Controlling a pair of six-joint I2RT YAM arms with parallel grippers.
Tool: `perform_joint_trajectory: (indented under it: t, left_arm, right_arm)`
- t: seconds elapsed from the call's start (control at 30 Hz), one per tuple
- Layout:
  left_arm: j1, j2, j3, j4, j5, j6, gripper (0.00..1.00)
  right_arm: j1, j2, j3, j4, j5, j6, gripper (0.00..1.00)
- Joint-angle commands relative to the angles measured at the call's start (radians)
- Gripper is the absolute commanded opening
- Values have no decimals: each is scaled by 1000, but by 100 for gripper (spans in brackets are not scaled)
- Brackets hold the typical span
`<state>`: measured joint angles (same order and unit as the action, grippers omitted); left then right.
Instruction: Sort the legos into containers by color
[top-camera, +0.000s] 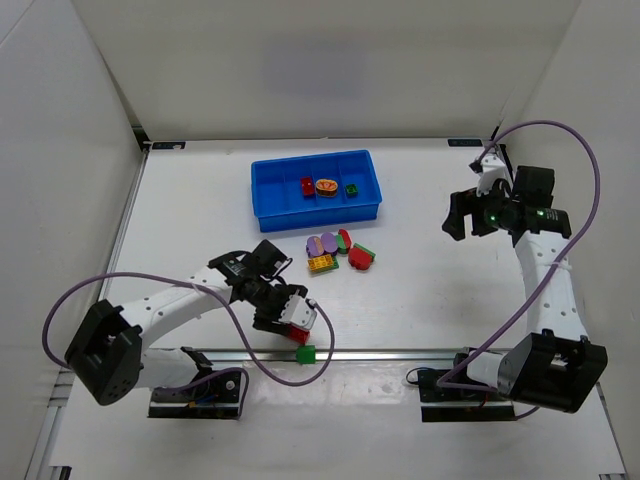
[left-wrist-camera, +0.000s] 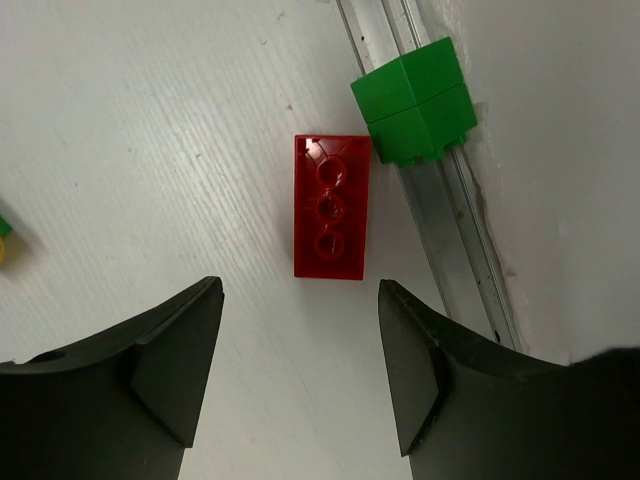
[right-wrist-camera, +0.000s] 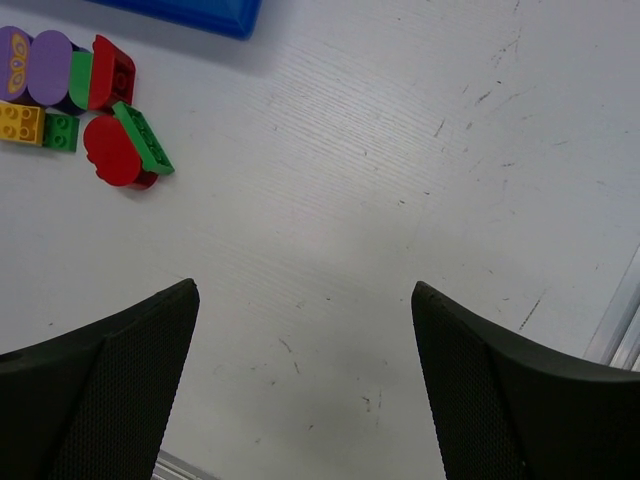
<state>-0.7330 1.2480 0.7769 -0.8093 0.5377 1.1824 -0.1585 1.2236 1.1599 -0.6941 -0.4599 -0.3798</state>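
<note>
Left tool (left-wrist-camera: 300, 370) hovers over the tabletop (left-wrist-camera: 150, 120), jaws apart and nothing between them, with a red brick (left-wrist-camera: 331, 206) lying hollow side up just ahead of its fingertips. A green brick (left-wrist-camera: 415, 100) sits just beside it on a metal rail (left-wrist-camera: 470, 270) at the near edge. At the far side, the blue tray (top-camera: 270, 190) holds a red piece (top-camera: 306, 185), an orange piece (top-camera: 327, 187) and a green piece (top-camera: 352, 188). More legos (top-camera: 340, 250) cluster in front of it. Right tool (right-wrist-camera: 305, 380) hangs wide open and empty, well right of the cluster.
</note>
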Motion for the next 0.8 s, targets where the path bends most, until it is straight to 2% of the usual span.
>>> perform_joint_trajectory:
  t: [0.0,0.4,0.77]
  left_arm:
    - [-25,25,25,38,22,28,74]
    - [-86,87,7,41,41,60,74]
    - [-92,169,-2,90,18,8,73]
  right_arm:
    - [2,-30,-11,-8,24,-21,90]
    - [-4,-65,-45,-16,53,-37,90]
    - [-9,-79,-54,-24,72,-36,90]
